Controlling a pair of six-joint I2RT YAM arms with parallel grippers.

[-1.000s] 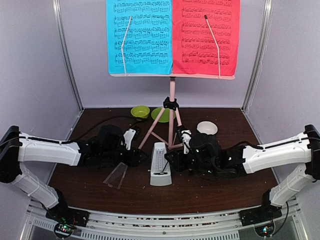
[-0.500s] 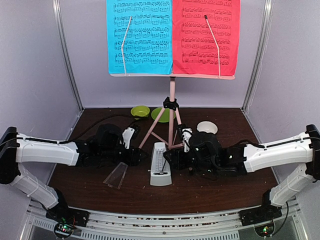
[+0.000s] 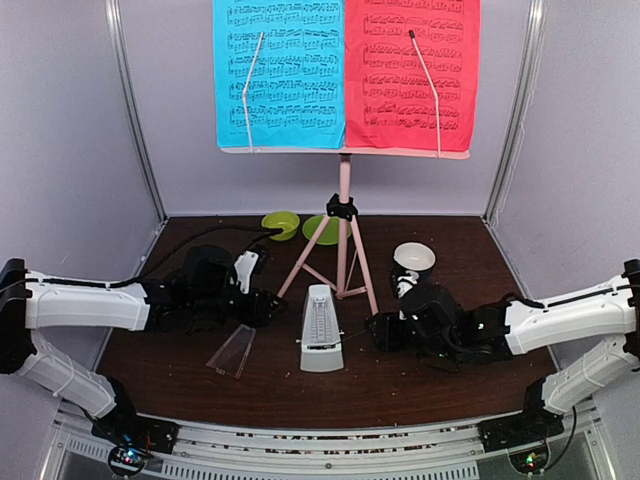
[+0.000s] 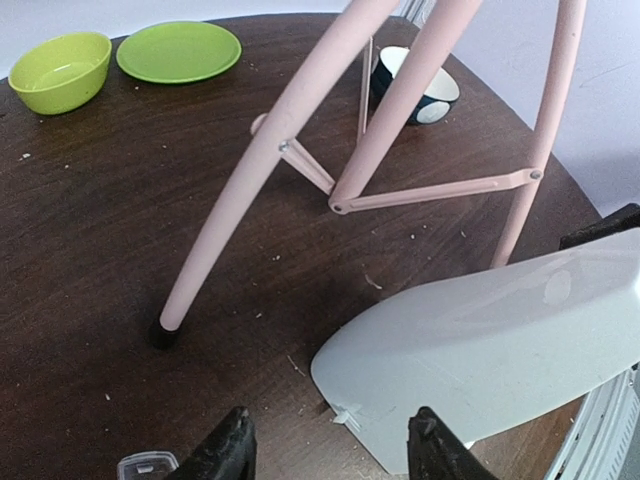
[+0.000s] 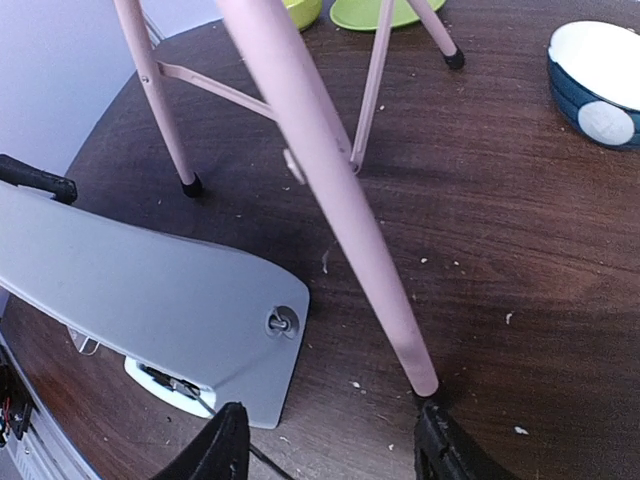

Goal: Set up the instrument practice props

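Centre frame: small white pyramid plastic metronome [image 3: 321, 340], upright, just before pale pink tripod music stand [image 3: 343, 200]. Judged light, rigid, tippy; grasp low on flanks. Jaws part-open, empty: left gripper [image 4: 328, 445], right gripper [image 5: 330, 450].

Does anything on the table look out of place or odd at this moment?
Yes. The clear cover lies tipped on the table, apart from the metronome, to its left. Small pale crumbs are scattered over the dark surface.

A green bowl [image 4: 60, 72] and green plate [image 4: 178, 50] sit side by side on the brown surface [image 4: 100, 230]. A white bowl [image 3: 414, 258] sits apart.
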